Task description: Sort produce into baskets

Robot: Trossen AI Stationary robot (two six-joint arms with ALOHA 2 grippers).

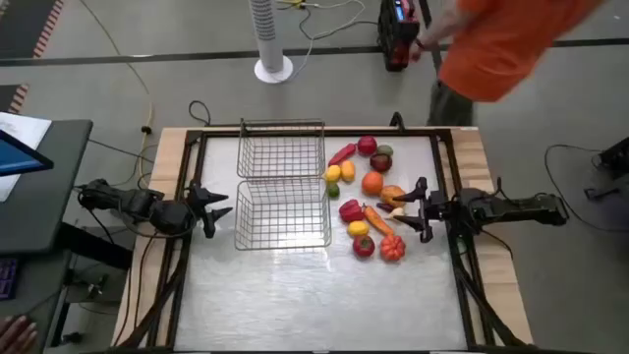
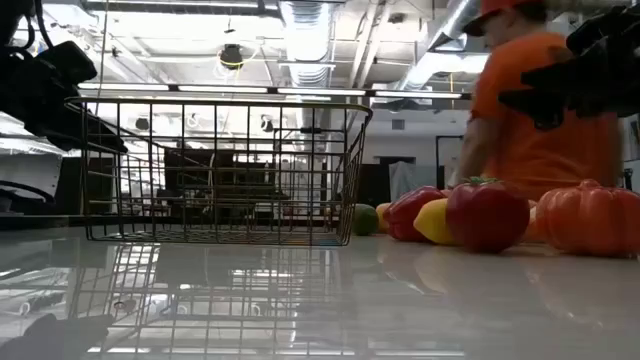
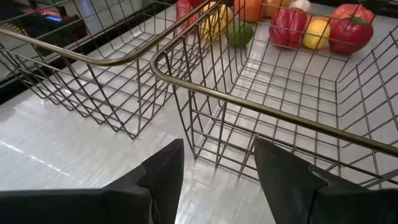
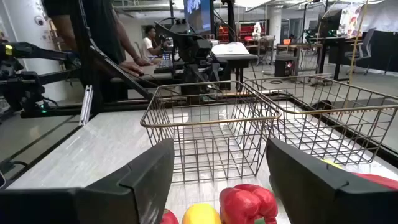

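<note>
Two wire-mesh baskets stand side by side at the table's middle, the far one and the near one. The produce lies in a loose cluster on the table to their right: a red chili, an orange, a red pepper, a tomato, a small pumpkin and others. My right gripper hangs open above the cluster's right side, pointing at the baskets; below its fingers show the red pepper and a yellow piece. My left gripper stands open just left of the near basket.
A person in an orange shirt stands past the table's far right corner. A white fan stand is on the floor beyond the far edge. Bare tabletop lies between the baskets and the near edge.
</note>
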